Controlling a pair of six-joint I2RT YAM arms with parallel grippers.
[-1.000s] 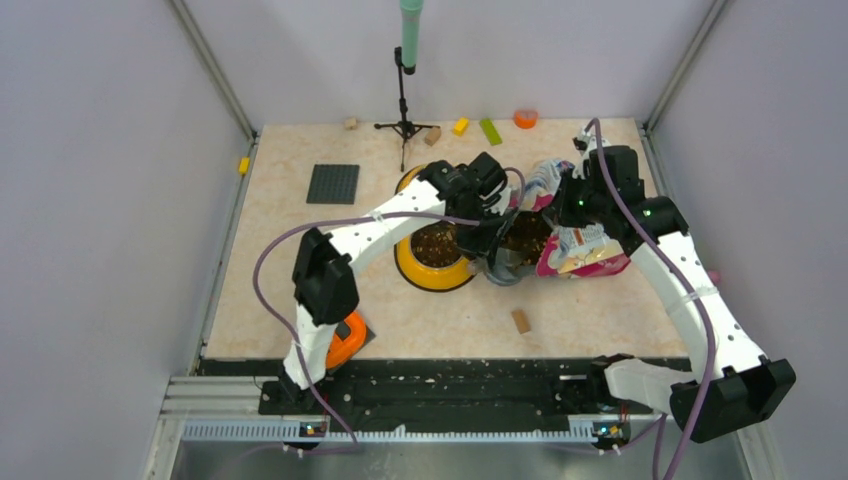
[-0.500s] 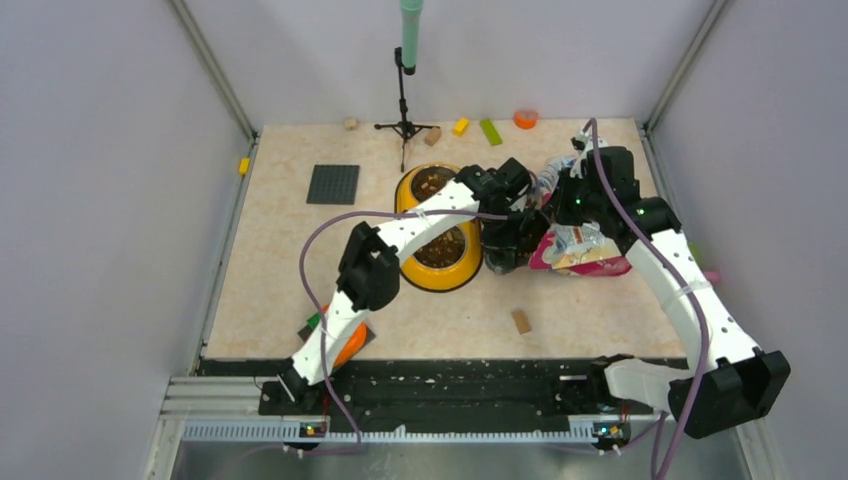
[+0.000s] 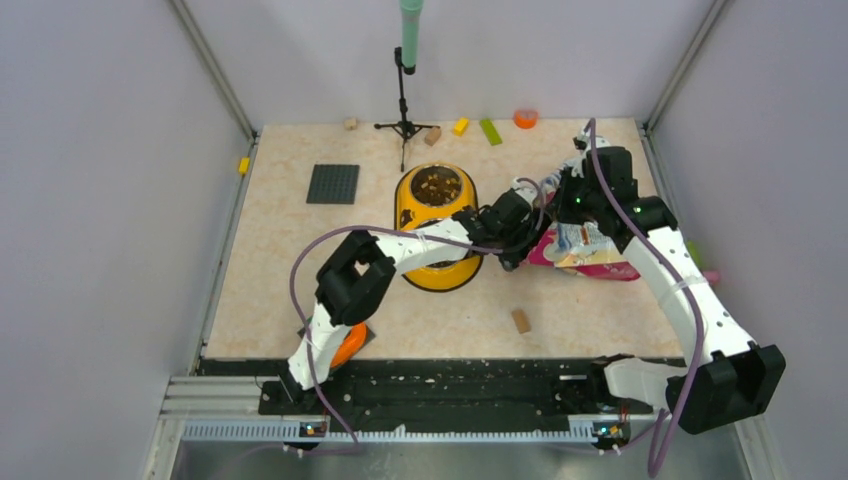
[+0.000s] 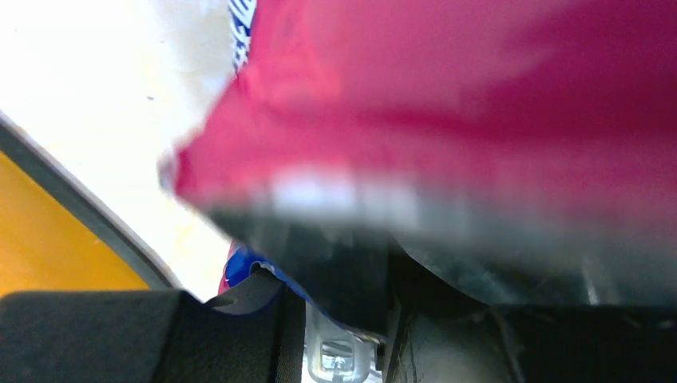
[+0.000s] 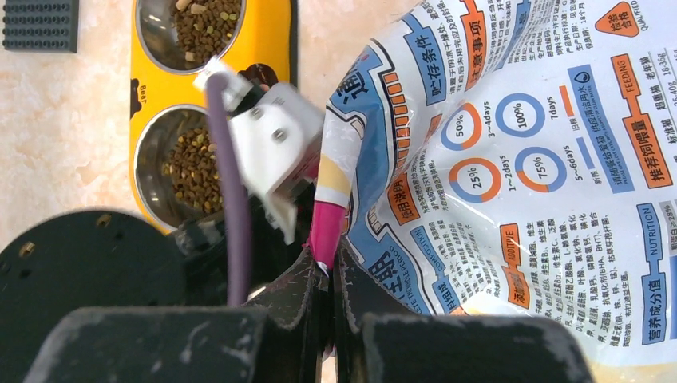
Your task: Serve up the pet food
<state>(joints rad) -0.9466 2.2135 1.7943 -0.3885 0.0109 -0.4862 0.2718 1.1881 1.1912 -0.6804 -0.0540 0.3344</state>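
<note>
The magenta pet food bag [image 3: 588,248] lies on the table right of the yellow double bowl [image 3: 412,213]. Brown kibble [image 3: 437,186] fills the far bowl; in the right wrist view both bowls hold kibble [image 5: 190,169]. My right gripper [image 3: 568,203] is shut on the bag's magenta edge [image 5: 327,231], with the printed blue-white panel [image 5: 519,159] beside it. My left gripper [image 3: 520,238] is at the bag's left end; in the left wrist view a blue bag edge [image 4: 247,267] runs into its jaws and magenta film [image 4: 447,96] fills the frame.
A tan wooden block [image 3: 520,320] lies near the front. A black baseplate [image 3: 333,184] sits at the left, a microphone stand [image 3: 405,120] at the back. Small coloured blocks [image 3: 490,131] and an orange tape roll [image 3: 525,118] line the back edge. An orange object [image 3: 348,345] lies by the left arm's base.
The left arm swung right and its elbow dropped toward the front, uncovering the far bowl. The bag's open mouth with kibble no longer shows; the bag lies flatter.
</note>
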